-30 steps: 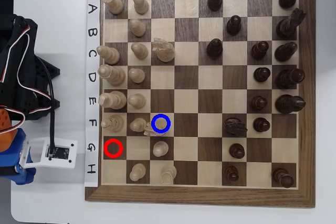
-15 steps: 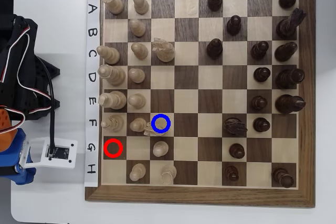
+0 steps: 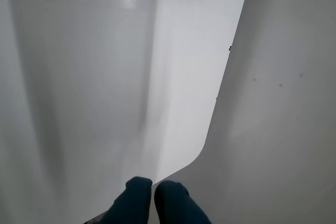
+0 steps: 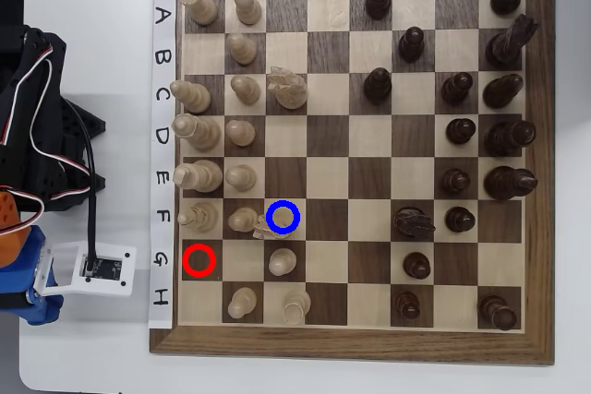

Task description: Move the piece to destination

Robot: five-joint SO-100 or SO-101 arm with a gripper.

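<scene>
In the overhead view the piece [image 4: 278,229], a cream knight, stands on the destination [image 4: 283,217], the light square in row F, column 3, ringed in blue. The dark square with the red ring [image 4: 199,260] is bare. My arm [image 4: 37,163] is folded up off the board's left side, far from the piece. In the wrist view my gripper [image 3: 153,192] shows at the bottom edge: two dark blue fingertips pressed together with nothing between them, over the white table's rounded corner.
Cream pieces fill the board's left columns, with another cream knight [image 4: 288,89] in row C. Dark pieces [image 4: 503,136] crowd the right columns. A white camera box [image 4: 97,269] with a black cable lies left of the board [image 4: 351,346]. Grey floor [image 3: 283,129] lies beyond the table edge.
</scene>
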